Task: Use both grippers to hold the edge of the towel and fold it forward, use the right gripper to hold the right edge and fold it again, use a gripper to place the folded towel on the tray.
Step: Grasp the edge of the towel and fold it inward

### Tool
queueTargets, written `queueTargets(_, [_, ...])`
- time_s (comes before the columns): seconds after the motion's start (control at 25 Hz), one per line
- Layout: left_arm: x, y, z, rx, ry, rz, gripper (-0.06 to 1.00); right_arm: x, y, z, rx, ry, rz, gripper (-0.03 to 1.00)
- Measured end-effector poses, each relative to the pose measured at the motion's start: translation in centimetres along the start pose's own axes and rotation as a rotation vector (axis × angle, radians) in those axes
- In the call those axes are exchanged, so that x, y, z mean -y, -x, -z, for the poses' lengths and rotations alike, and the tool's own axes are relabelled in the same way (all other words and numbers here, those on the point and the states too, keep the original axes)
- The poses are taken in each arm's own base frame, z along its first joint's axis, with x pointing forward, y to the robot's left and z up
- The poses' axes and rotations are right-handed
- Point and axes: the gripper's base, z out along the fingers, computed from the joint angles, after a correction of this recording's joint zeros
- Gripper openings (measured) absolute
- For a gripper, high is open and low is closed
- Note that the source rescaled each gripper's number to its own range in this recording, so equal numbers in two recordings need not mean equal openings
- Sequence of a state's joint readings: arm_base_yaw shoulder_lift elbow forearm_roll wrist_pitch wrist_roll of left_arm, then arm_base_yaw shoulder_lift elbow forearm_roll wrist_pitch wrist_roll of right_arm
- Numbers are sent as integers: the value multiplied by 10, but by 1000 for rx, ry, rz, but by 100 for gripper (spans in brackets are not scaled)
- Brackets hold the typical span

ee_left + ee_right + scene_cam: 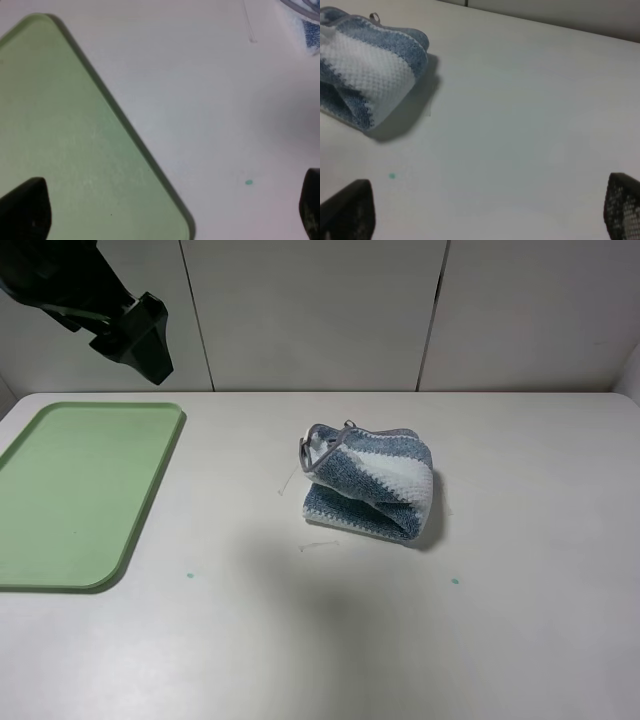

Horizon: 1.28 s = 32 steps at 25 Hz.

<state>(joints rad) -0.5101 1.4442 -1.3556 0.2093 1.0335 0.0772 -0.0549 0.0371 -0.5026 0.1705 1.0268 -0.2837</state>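
The towel (370, 485) lies folded into a thick bundle at the middle of the white table, blue-grey and white stripes showing, its grey-piped edge (325, 440) curling up at the back left. The pale-green tray (80, 490) lies bare at the left. My left arm (130, 325) hangs high above the tray's far end. Its gripper (167, 207) is open over the tray's corner (165, 200), with a bit of towel (309, 27) far off. In its wrist view, my right gripper (485, 207) is open over bare table, apart from the towel (365, 75). The right arm is outside the high view.
Two small teal dots (189, 575) (455, 581) mark the table in front of the towel. A loose thread (318, 545) lies near the towel's front left. Pale wall panels (320, 310) close off the back of the table.
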Motion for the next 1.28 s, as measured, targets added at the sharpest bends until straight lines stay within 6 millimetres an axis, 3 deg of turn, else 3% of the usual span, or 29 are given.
queueTargets(0.24, [0,1,0,8,0,0,100,0,0,0,0,0,0,100])
queueTargets(0.56, [12,19,-7,159,-123,79,100,0,0,0,0,1,0,100])
queueTargets(1.0, [43,52,-99,109,-345,323,100,0,0,0,1,2,-2,100])
queueTargets(1.28, [60,58,-145,70,-413,418,100,0,0,0,1,2,-2,100])
